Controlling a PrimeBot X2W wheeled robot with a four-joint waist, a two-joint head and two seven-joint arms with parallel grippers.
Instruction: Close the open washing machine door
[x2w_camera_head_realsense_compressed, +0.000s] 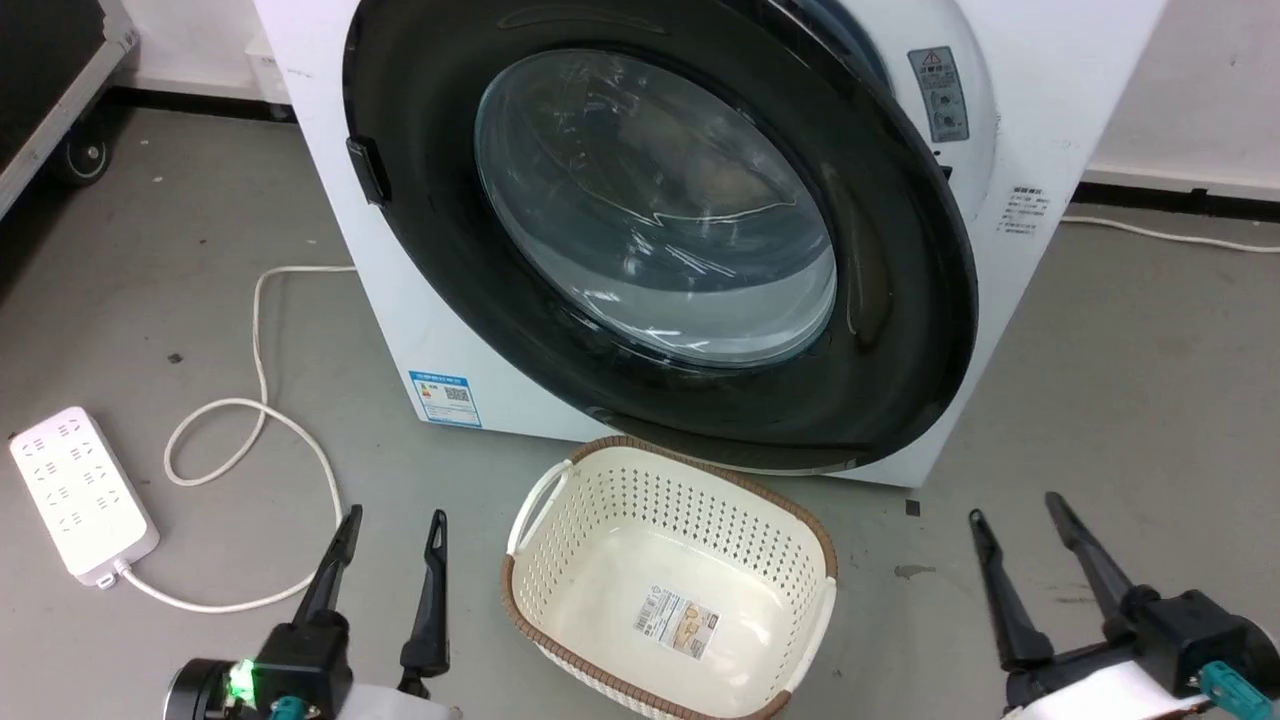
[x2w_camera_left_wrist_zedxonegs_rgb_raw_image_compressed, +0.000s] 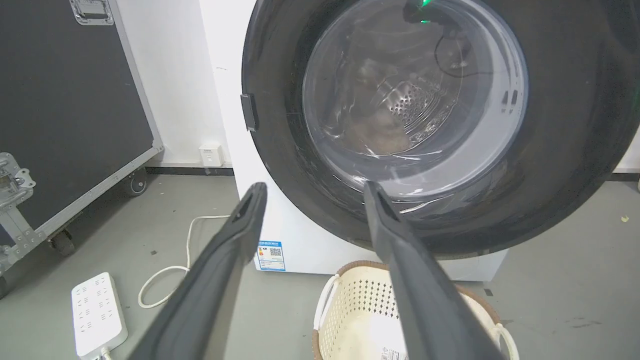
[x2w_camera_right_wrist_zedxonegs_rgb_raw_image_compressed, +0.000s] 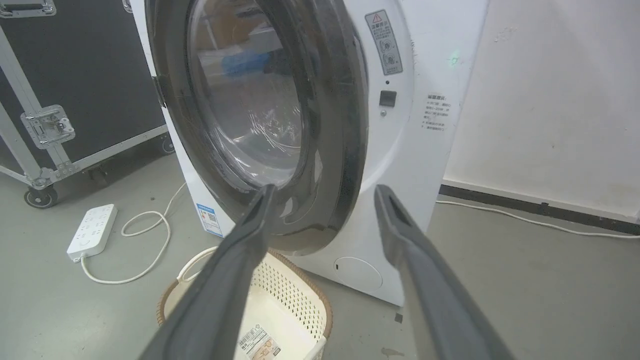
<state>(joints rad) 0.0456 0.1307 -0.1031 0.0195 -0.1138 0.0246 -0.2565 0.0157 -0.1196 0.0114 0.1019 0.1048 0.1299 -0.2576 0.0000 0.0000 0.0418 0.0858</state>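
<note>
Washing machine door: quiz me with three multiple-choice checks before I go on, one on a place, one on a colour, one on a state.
1. Where does the laundry basket stand?
A. On the floor before the washing machine, under its door
B. On top of the machine
C. Inside the drum

2. What colour is the door's wide ring?
A. White
B. Red
C. Black

3. How does the door stand?
A. Latched flush
B. Ajar, its right edge off the front
C. Swung wide, drum bare

Answers:
1 A: the head view shows the basket on the floor below the door.
2 C: glossy black surrounds the clear window.
3 B: the right wrist view shows a gap there, with the dark slot uncovered.
</note>
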